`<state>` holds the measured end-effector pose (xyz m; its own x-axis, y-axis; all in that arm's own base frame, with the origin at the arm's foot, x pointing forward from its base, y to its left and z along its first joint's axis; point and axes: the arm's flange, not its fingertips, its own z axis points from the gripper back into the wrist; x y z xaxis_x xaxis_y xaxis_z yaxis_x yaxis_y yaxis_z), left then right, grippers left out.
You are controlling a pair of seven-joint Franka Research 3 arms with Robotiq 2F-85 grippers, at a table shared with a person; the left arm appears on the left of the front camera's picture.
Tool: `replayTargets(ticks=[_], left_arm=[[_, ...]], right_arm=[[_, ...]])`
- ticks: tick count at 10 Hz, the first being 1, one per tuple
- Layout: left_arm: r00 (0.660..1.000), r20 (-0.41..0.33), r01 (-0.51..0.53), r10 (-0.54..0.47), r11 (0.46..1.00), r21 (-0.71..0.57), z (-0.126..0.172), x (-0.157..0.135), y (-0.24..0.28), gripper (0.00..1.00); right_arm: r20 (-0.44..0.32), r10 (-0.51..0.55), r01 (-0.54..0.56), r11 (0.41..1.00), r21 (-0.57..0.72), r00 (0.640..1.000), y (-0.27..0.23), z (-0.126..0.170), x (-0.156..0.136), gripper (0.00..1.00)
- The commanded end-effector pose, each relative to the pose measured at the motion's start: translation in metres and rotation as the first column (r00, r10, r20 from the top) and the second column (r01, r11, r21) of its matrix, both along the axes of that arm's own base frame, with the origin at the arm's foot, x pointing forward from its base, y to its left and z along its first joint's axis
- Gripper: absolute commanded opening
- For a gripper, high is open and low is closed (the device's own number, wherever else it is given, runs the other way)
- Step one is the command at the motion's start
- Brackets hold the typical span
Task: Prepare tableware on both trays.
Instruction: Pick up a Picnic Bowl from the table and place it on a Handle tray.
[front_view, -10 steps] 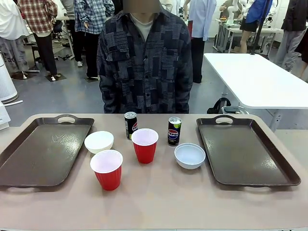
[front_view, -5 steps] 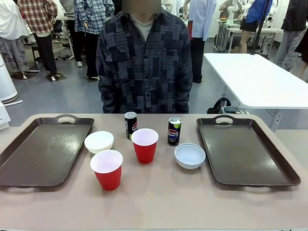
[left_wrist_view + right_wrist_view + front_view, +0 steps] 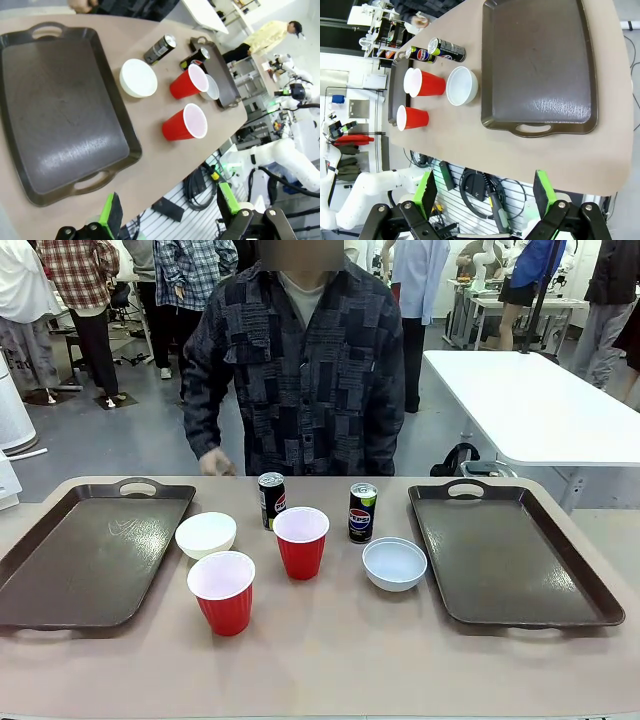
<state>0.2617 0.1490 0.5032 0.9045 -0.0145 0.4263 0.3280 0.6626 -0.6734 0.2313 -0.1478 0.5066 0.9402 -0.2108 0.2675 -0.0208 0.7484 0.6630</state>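
While the left claw (image 3: pixel 168 207) and right claw (image 3: pixel 484 192) both hang released, green pads spread wide off the near side of the smooth beige counter (image 3: pixel 330 660), the tableware sits between the glossy brown left tray (image 3: pixel 90 550) and right tray (image 3: pixel 510 555), rimmed rectangles with cut-out handles. The slim black left can (image 3: pixel 271 498) and right can (image 3: pixel 362 511) stand upright at the back. Just before them sit the red plastic far cup (image 3: pixel 301 542), the near cup (image 3: pixel 222 592), the round white left bowl (image 3: pixel 206 534) and the right bowl (image 3: pixel 394 563).
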Motion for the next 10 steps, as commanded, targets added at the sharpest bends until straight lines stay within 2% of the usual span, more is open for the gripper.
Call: replayTargets(ticks=[1,8,9,10], left_arm=[[1.0,0.017,0.009,-0.009,1.0,-0.013,0.0,0.0,0.002,1.0],[1.0,0.017,0.009,-0.009,1.0,-0.013,0.0,0.0,0.002,1.0],[1.0,0.017,0.009,-0.009,1.0,-0.013,0.0,0.0,0.002,1.0],[1.0,0.017,0.009,-0.009,1.0,-0.013,0.0,0.0,0.002,1.0]], right_arm=[[0.01,0.01,-0.01,1.0,0.018,1.0,0.0,0.0,0.001,1.0],[0.01,0.01,-0.01,1.0,0.018,1.0,0.0,0.0,0.001,1.0],[-0.001,0.001,-0.001,1.0,-0.001,1.0,0.0,0.0,0.0,1.0],[-0.068,-0.012,0.008,0.998,-0.065,0.998,0.013,0.006,0.013,1.0]])
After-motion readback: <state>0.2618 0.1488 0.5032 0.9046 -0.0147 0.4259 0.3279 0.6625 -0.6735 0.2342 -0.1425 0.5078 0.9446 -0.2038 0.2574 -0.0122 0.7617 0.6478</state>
